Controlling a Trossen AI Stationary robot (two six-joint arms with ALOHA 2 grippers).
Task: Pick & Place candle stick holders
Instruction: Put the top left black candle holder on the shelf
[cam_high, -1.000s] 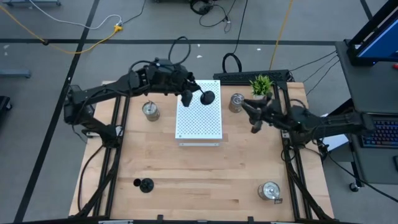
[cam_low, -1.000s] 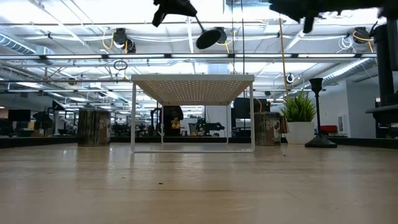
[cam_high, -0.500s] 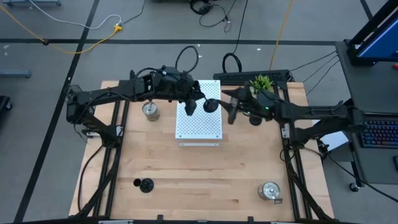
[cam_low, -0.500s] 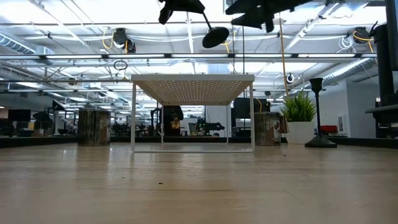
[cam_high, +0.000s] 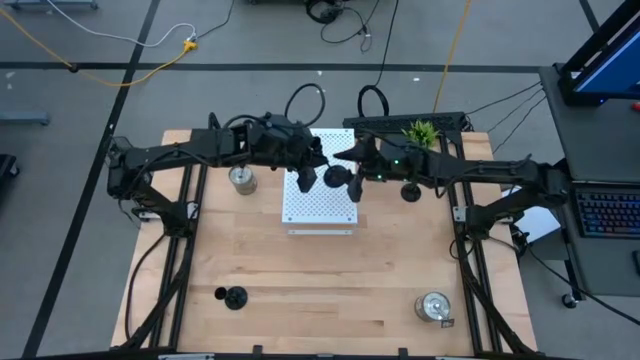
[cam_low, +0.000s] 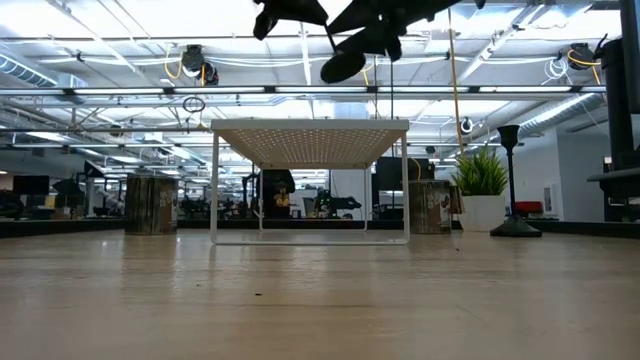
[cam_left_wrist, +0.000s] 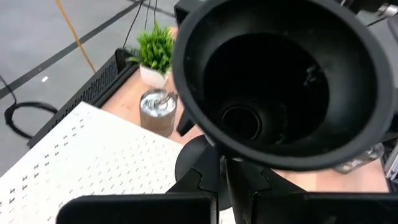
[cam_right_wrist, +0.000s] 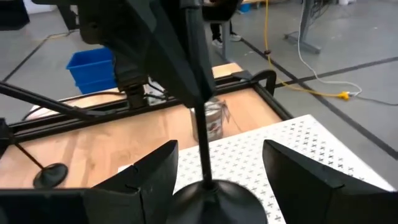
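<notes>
Mid-task, at what I judge to be a handover. Over the white perforated board the left hand is clamped shut on the thin stem of a black candle stick holder, carrying it in the air, tilted, with its round base turned toward the right arm. The right hand sits at that base with its fingers spread either side of the stem and base, not closed on anything; right wrist view shows the stem running between the two fingers with a gap on both sides. Low view confirms the holder and both hands are well above the board, nothing resting on it. No holder stands on the board top in the high view, so I judge nothing is placed there yet, if the board is the target; the task line does not say. Remaining holders on the worktop: one silver-glass holder just left of the board, a second silver-glass one near the potted plant, seen in the left wrist view but hidden under the right arm from above, and a third silver-glass one at the near right corner. A second black holder lies near the near left edge; a third black holder stands right of the board beside the right arm. Five of six appear untouched; the right hand has not yet closed.
</notes>
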